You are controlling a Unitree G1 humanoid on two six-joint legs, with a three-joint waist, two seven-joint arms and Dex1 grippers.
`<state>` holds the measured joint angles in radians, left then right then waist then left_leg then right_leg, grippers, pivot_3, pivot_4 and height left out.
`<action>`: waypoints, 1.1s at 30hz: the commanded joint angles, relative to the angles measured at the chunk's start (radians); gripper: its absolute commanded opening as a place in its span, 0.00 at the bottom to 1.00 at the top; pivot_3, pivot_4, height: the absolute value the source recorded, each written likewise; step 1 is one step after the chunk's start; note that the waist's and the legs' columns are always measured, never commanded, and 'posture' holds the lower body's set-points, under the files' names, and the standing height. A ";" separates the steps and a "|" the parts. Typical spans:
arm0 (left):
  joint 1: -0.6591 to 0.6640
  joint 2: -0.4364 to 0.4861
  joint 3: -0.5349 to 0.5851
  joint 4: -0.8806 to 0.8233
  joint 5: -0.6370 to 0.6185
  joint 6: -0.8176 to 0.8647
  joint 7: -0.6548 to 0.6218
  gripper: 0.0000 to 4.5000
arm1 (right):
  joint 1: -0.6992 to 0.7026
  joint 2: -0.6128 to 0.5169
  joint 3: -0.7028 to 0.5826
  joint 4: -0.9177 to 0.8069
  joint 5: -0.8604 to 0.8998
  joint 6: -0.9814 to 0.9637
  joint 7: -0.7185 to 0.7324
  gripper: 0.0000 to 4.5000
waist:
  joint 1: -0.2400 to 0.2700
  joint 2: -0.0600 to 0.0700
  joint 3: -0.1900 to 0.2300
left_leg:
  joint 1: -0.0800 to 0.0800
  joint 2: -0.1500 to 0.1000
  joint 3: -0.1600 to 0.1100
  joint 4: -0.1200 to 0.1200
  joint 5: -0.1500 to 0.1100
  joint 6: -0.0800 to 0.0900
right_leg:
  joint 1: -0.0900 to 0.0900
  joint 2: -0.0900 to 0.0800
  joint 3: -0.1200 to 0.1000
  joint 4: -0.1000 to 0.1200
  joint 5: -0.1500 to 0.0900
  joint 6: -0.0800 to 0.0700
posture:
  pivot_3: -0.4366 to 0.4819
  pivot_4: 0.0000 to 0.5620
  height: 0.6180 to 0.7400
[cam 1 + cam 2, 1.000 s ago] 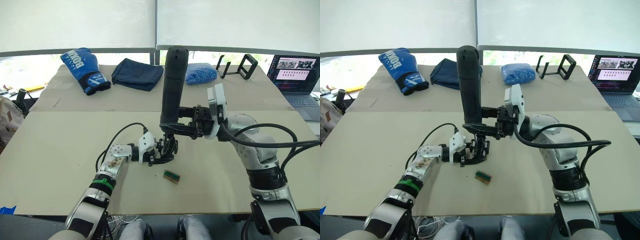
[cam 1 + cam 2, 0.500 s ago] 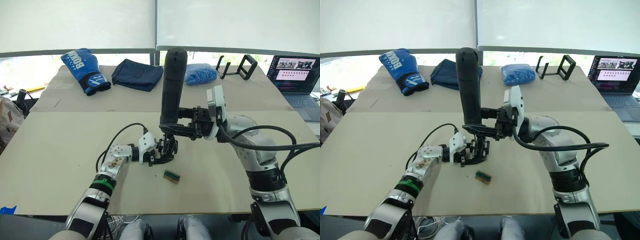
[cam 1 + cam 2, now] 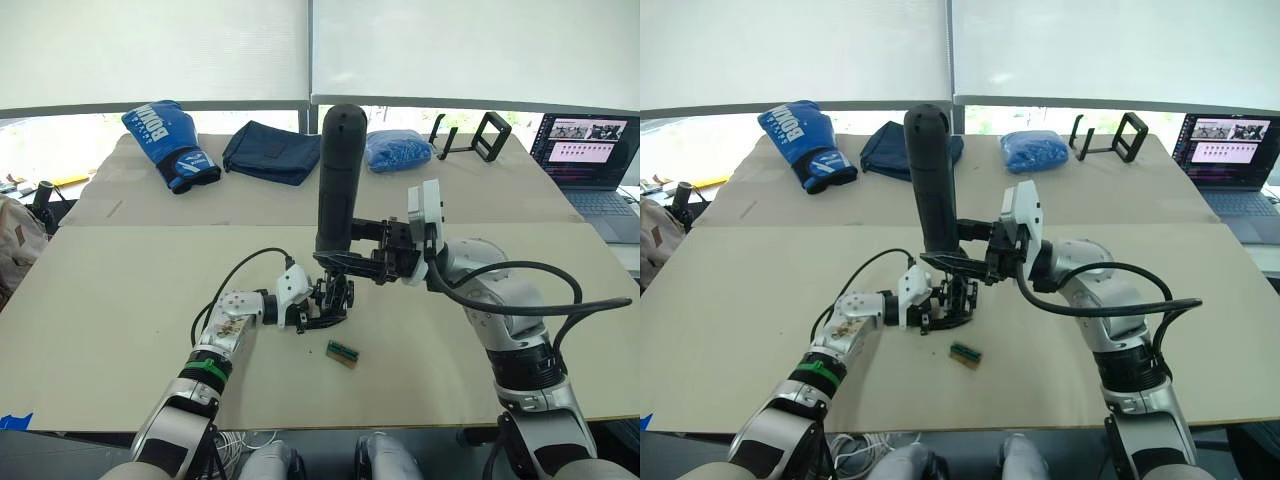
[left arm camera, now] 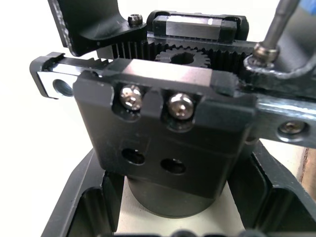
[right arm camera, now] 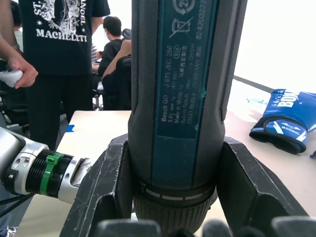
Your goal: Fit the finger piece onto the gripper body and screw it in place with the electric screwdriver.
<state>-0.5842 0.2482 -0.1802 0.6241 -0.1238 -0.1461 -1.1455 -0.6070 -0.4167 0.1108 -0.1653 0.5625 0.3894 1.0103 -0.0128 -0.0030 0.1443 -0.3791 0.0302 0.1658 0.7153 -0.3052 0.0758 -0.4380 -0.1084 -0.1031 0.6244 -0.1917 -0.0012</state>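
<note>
The right end effector point(image 3: 958, 262) is squeezing the electric screwdriver point(image 3: 930, 175) and should be keeping it straight up over the screw, while the left end effector point(image 3: 923, 310) is gripping the gripper body point(image 3: 952, 302) still near the middle of the desk point(image 3: 750, 300)

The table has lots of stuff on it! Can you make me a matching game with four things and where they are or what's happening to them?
Things:
1. electric screwdriver
2. gripper body
3. green-and-brown block
4. boxing glove

Places or states:
A. lying loose on the table, just nearer the robot than the gripper body
B. held upright in the right gripper
C. at the far left of the table
D. gripped by the left gripper, under the screwdriver's tip

Pairs: 1-B, 2-D, 3-A, 4-C
</note>
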 commanded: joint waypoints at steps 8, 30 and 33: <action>0.005 -0.009 0.000 0.015 -0.003 0.015 0.006 0.53 | 0.006 -0.018 0.042 0.016 -0.019 0.069 0.010 0.43 | 0.000 0.000 0.000 | 0.000 0.000 0.000 0.000 0.000 0.000 | 0.000 -0.002 0.000 0.000 0.000 0.000 | 0.48 0.27 1.00; -0.007 -0.016 0.002 0.063 0.012 0.018 0.034 0.53 | -0.131 0.008 -0.148 -0.088 0.164 -0.002 0.063 0.43 | 0.005 0.000 0.000 | -0.005 -0.001 -0.002 0.000 -0.001 0.001 | -0.003 -0.003 -0.003 0.000 0.000 0.000 | 0.48 0.27 1.00; -0.007 -0.014 0.000 0.063 0.012 0.027 0.029 0.77 | -0.132 0.011 -0.159 -0.111 0.195 0.007 0.058 0.43 | 0.006 0.000 0.000 | -0.005 -0.001 -0.002 0.000 -0.001 0.001 | -0.003 -0.004 -0.003 0.000 0.000 0.000 | 0.48 0.27 1.00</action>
<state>-0.5998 0.2326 -0.1760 0.6465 -0.1232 -0.1432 -1.1285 -0.7031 -0.4095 -0.0077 -0.2095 0.7030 0.4139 1.0681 -0.0073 -0.0030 0.1447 -0.3841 0.0296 0.1638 0.7157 -0.3059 0.0772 -0.4407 -0.1121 -0.1063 0.6246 -0.1916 -0.0016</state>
